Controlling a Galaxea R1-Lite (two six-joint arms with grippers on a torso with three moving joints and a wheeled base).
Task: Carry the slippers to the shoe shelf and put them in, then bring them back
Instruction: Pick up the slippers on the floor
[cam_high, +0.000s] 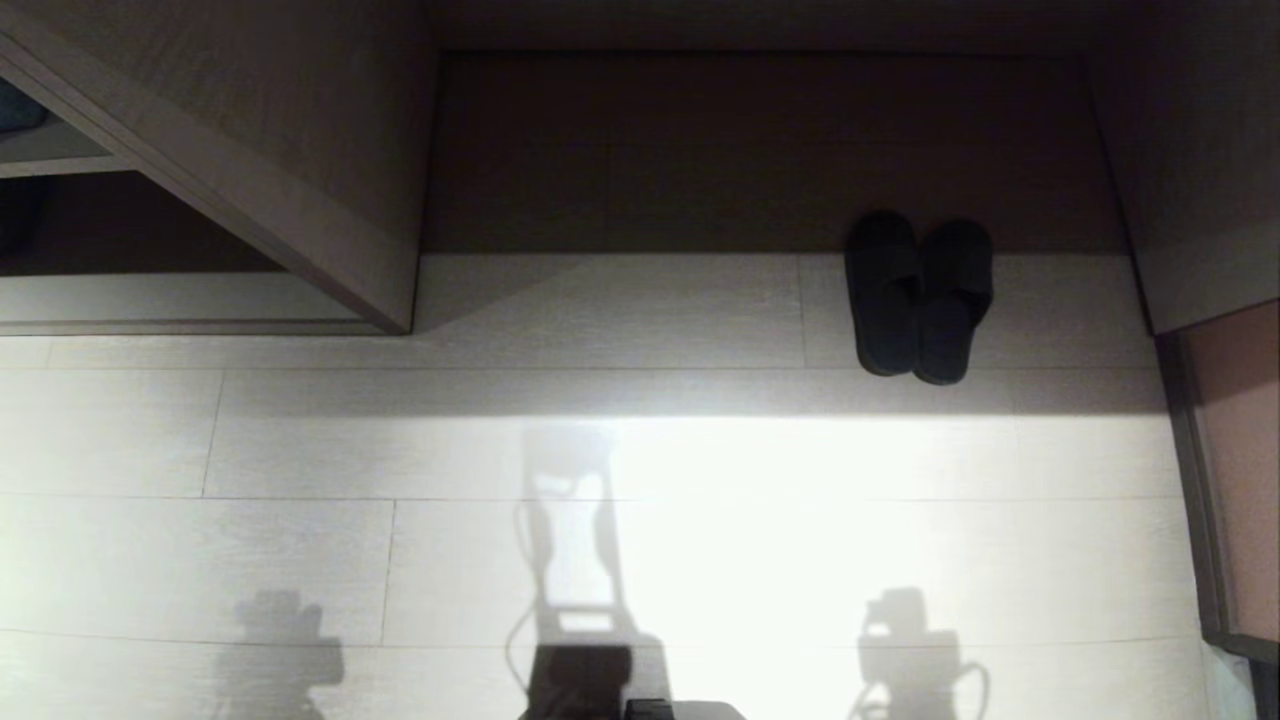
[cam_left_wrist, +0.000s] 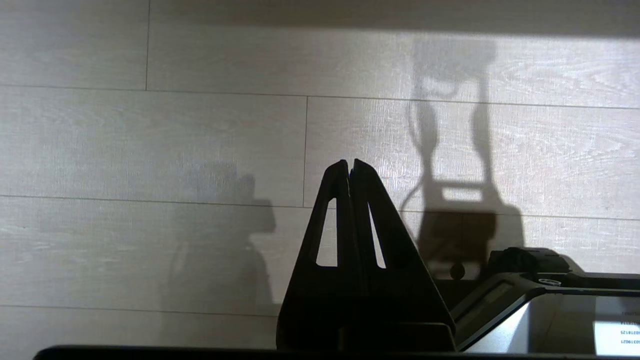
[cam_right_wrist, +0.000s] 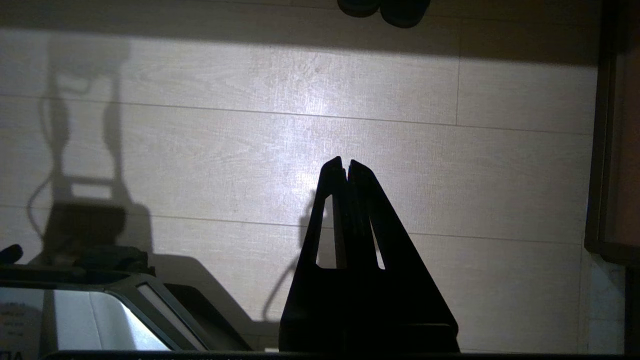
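Two grippers are mine, and neither one holds anything. My left gripper (cam_left_wrist: 349, 162) hangs over the pale plank floor (cam_left_wrist: 150, 150), its black fingers (cam_left_wrist: 334, 180) pressed together so the tips meet in a point, aimed forward across the boards. My right gripper (cam_right_wrist: 345, 161) hangs the same way on the other side, fingers (cam_right_wrist: 330, 180) drawn tight against each other, nothing pinched between them. Both arms sit low and close beside my base (cam_left_wrist: 525, 300), whose dark-edged corner shows just next to each wrist. In the head view neither arm appears; only their shadows fall on the floor, one to my left and one to my right, with the taller shadow of my trunk between them. A bright patch of light lies on the boards ahead of me. Past that patch, in the shaded strip, the slippers (cam_high: 918, 297) lie side by side on the floor, touching each other, ahead and to my right, their far ends reaching the edge of a dark recess (cam_high: 760, 150). The right wrist view catches only their near ends. Further off on my left stands the shoe shelf (cam_high: 60, 295), pale boards round a dark opening, with a slanted upright board (cam_high: 250, 190) at its side, well apart from the slippers.
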